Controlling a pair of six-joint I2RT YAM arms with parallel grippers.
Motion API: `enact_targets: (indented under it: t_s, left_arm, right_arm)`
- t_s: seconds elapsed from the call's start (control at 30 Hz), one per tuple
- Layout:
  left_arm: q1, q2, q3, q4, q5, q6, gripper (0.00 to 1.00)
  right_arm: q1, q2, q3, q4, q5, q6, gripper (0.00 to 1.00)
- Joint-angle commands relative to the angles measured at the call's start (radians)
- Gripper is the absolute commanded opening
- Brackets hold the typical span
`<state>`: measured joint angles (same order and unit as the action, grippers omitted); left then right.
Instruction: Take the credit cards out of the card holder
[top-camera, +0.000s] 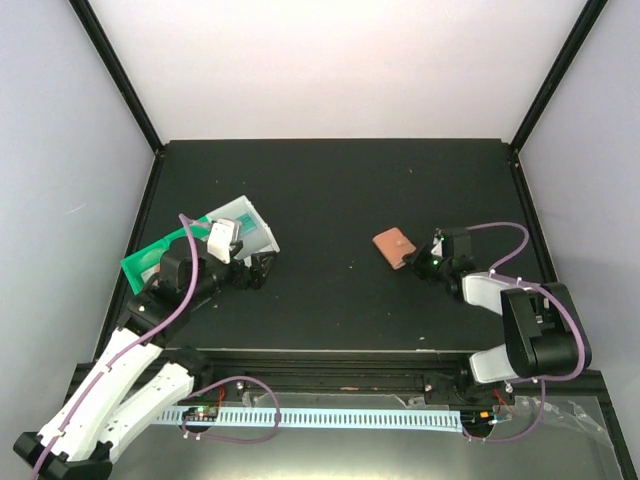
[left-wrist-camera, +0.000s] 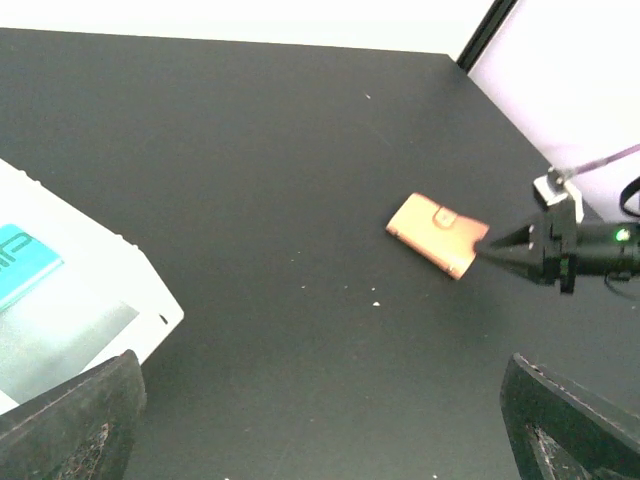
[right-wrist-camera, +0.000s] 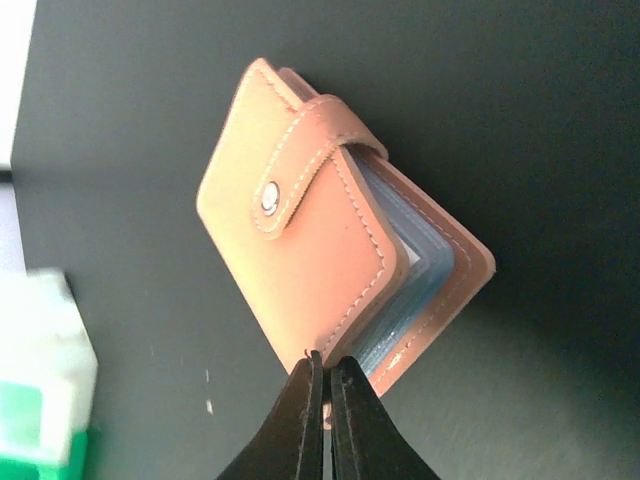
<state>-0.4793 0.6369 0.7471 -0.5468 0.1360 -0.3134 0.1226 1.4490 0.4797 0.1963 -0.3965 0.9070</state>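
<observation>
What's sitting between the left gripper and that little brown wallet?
Nothing but bare black tabletop, seen in the top view between left gripper and card holder.

Just above the black right pincer, the wallet is salmon-brown with pale stitching and a silver snap; the cards inside show grey-blue edges. The bench is black. Far to the pincer's left, the tray is white and green.
</observation>
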Motion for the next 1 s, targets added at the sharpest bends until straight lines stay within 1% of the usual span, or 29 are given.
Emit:
enact_targets:
  t_s: [0.0,0.1,0.17,0.23,0.33,0.37,0.43,0.57,0.7,0.8,0.97]
  left_arm:
    - [-0.005,-0.001,0.001,-0.002,0.030,-0.068,0.98]
    - [-0.005,0.014,0.007,-0.020,0.037,-0.094,0.96]
    - [-0.007,0.026,0.000,-0.014,0.061,-0.104,0.96]
    - [-0.007,0.039,-0.010,0.000,0.087,-0.113,0.95]
    - [-0.008,0.067,-0.021,0.003,0.112,-0.119,0.93]
    - [-0.008,0.076,-0.022,-0.001,0.117,-0.121,0.92]
    - [-0.011,0.099,-0.027,-0.006,0.131,-0.120,0.91]
    - [-0.016,0.135,-0.039,-0.002,0.168,-0.119,0.89]
    - [-0.028,0.156,-0.056,0.030,0.200,-0.120,0.88]
    - [-0.035,0.154,-0.080,0.073,0.221,-0.137,0.87]
    - [-0.051,0.157,-0.115,0.126,0.244,-0.162,0.86]
  right_arm:
    - [0.107,-0.047,-0.067,-0.047,-0.005,-0.008,0.01]
    - [0.196,-0.080,-0.124,-0.019,0.009,0.033,0.01]
    - [0.280,-0.102,-0.130,-0.034,0.049,0.048,0.01]
    - [0.348,-0.111,-0.132,-0.040,0.058,0.064,0.01]
    - [0.395,-0.125,-0.141,-0.048,0.058,0.073,0.01]
    - [0.401,-0.134,-0.145,-0.054,0.058,0.066,0.02]
    - [0.405,-0.162,-0.135,-0.095,0.055,0.030,0.06]
    - [0.405,-0.208,-0.047,-0.274,0.071,-0.098,0.21]
    - [0.405,-0.232,0.042,-0.383,0.111,-0.203,0.31]
    - [0.404,-0.200,0.103,-0.405,0.138,-0.278,0.35]
    - [0.404,-0.079,0.198,-0.411,0.175,-0.386,0.39]
